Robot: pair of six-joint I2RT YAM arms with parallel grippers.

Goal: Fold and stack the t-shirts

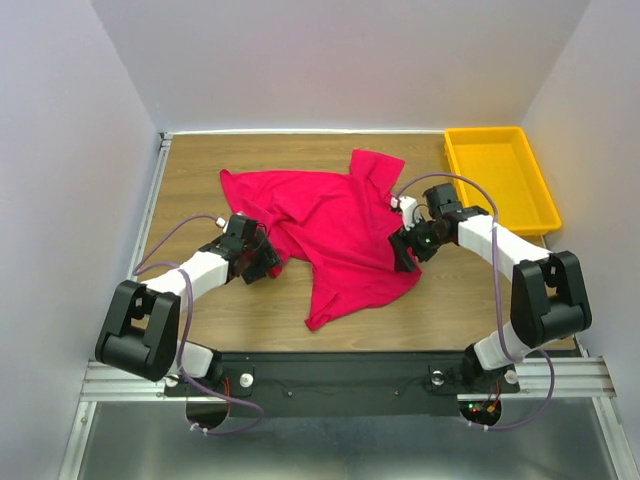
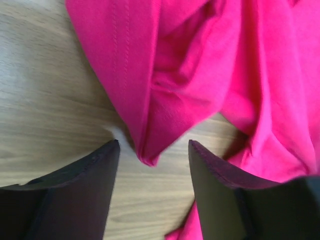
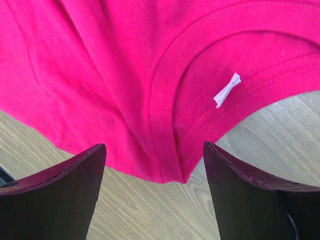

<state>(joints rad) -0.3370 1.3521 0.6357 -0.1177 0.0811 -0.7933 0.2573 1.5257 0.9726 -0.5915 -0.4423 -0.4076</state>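
Crumpled shirt point(image 1: 335, 225) mid-worktop point(image 1: 200, 300), left hand point(image 2: 154, 147) apart around a left-side fold, right hand point(image 3: 155, 150) apart at the collar (label point(image 3: 226, 90) showing).

The crimson-pink t-shirt point(image 1: 340, 225) is lying crumpled and unfolded on the wooden desk point(image 1: 190, 180), spreading across its middle toward the far side. One part is trailing toward the near edge in a narrowing flap. Its ribbed neckline is facing up, showing a small white label point(image 3: 227, 90) inside the collar.
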